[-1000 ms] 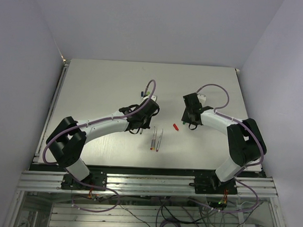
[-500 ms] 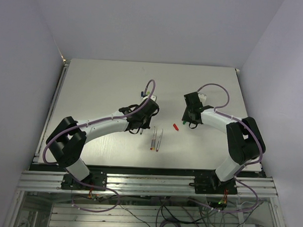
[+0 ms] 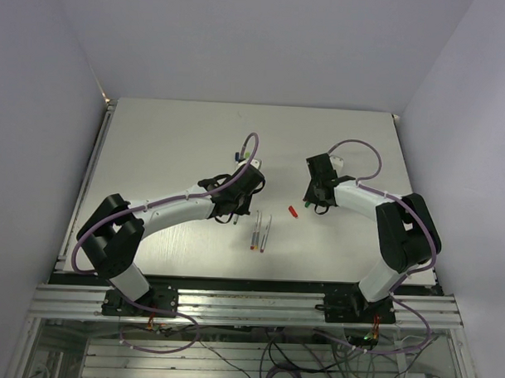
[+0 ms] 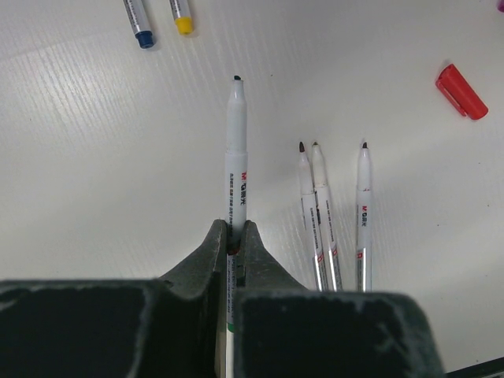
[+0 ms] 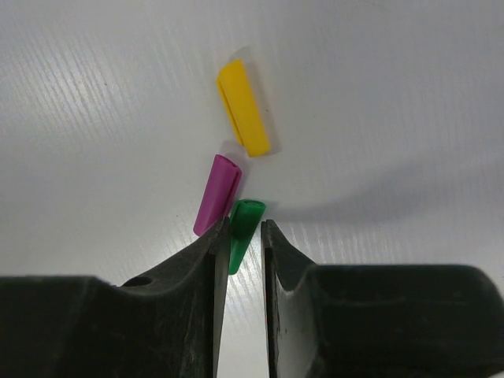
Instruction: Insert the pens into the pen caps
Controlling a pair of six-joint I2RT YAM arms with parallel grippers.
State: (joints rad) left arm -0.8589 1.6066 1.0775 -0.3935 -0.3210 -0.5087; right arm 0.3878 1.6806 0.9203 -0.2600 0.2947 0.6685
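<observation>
Left hand (image 4: 233,236) clenched on a pen (image 4: 236,150), tip pointing forward. Right hand (image 5: 244,223) narrowly parted, straddling green cap (image 5: 246,213) lying on the surface (image 5: 118,118), just beside purple cap (image 5: 217,203).

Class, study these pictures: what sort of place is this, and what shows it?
Probably a robotics lab test cell: a left arm and right arm bolted to a metal frame beside a white table, plain walls closing it in, loose cables underneath.
</observation>
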